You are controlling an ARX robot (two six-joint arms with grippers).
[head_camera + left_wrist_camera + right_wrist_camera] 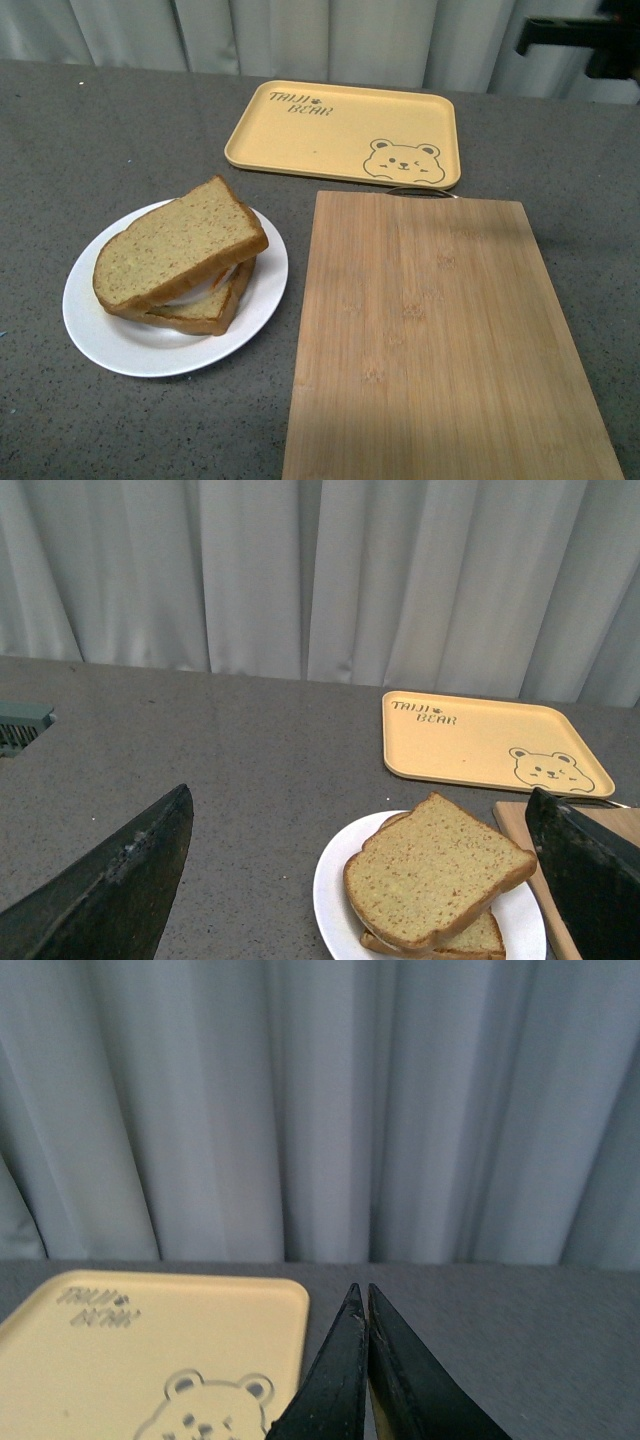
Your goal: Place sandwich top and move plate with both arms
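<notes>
White plate point(110, 352) bears sandwich top point(180, 245) | left pincer point(360, 798) spread | right pincer point(361, 1296) closed

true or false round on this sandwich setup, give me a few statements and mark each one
1. The sandwich top lies on the sandwich on the plate. True.
2. The yellow tray holds a bread slice. False: nothing lies on it.
3. The plate stands on the cutting board. False: it stands on the grey table beside the board.
4. The left jaws stand wide apart. True.
5. The right jaws are wide open. False: they are shut, gripping nothing.
</notes>
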